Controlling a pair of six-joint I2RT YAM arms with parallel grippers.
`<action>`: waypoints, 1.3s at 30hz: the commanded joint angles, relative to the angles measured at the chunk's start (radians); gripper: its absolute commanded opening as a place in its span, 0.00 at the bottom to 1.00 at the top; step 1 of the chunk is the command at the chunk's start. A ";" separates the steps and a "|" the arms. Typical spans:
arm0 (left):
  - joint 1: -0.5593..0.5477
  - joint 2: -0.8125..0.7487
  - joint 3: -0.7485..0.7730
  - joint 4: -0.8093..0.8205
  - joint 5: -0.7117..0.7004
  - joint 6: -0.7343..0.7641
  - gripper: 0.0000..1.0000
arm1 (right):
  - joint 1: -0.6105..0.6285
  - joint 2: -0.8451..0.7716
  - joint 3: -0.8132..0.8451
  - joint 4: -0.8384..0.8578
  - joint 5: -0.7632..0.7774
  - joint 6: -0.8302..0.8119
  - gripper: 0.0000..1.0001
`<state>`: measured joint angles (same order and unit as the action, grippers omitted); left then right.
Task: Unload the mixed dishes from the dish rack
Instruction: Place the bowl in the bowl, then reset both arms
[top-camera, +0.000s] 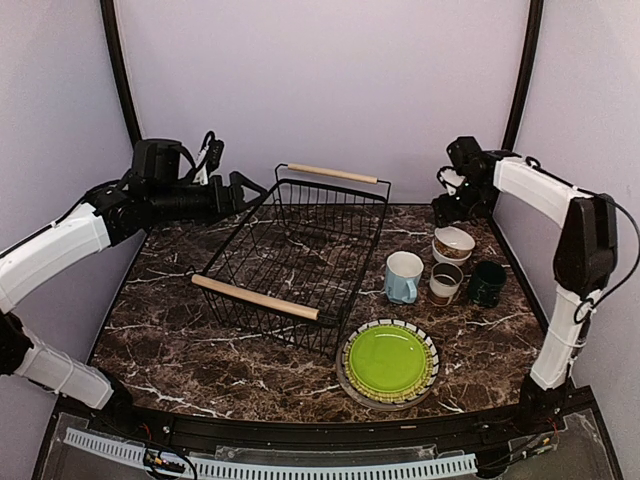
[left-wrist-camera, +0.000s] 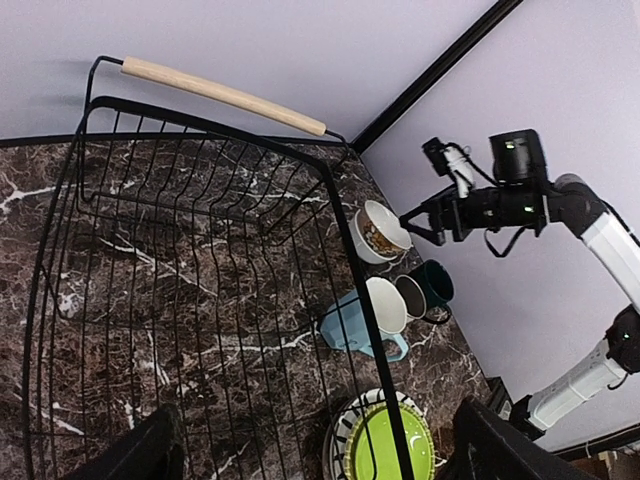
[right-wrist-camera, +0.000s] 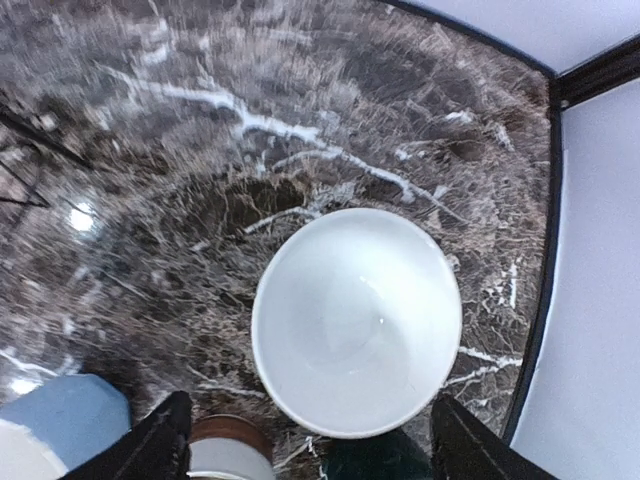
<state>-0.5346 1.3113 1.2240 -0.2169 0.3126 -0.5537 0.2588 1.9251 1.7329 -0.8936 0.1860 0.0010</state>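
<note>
Two claws, and both are slack. Your right claw (top-camera: 450, 212) hangs off to the right of the dish rack (top-camera: 366, 262), out past its far right corner. Its fingers (right-wrist-camera: 160, 450) are spread wide and grip nothing. Your left claw (top-camera: 243, 190) hovers by the rack's far left corner, above the rim and aimed across the wires. Its fingers (left-wrist-camera: 135, 455) are just as wide apart and just as empty.

Directly below your right claw sits the white bowl (right-wrist-camera: 355, 320), mouth up, and neither finger touches it. From above it seems to rest in a second bowl (top-camera: 444, 257), though you can't be sure of that from these views. Both stand well to the right of the rack, level with its far half.

Nearer to you there is a short row of three, all upright and outside the rack:
- The light blue mug (top-camera: 403, 277) stands just beside the rack's right wall, apart from it.
- The brown-white cup (top-camera: 445, 284) comes next.
- The dark green mug (top-camera: 487, 283) is farthest from the rack.

Off the rack's near right corner the lime-green plate (top-camera: 388, 360) lies on the black-and-white striped plate (top-camera: 433, 348). The stack is just beside that corner — whether it touches the wire you can't tell.

The rack itself sits skewed on the dark marble worktop (top-camera: 180, 320). One wooden handle (top-camera: 255, 297) is on its near side and the other handle (top-camera: 332, 173) on its far side.
</note>
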 joint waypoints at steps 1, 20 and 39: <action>0.005 -0.073 0.029 -0.058 -0.080 0.058 0.93 | 0.003 -0.259 -0.108 0.134 -0.101 0.025 0.85; 0.006 -0.496 -0.171 0.131 -0.515 0.241 0.97 | 0.006 -1.371 -0.710 0.698 -0.325 0.006 0.99; 0.005 -0.740 -0.279 0.260 -0.647 0.304 0.98 | 0.006 -1.562 -0.745 0.850 -0.334 0.064 0.99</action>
<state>-0.5346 0.5713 0.9665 0.0174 -0.3042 -0.2695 0.2611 0.3561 0.9989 -0.0742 -0.1375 0.0566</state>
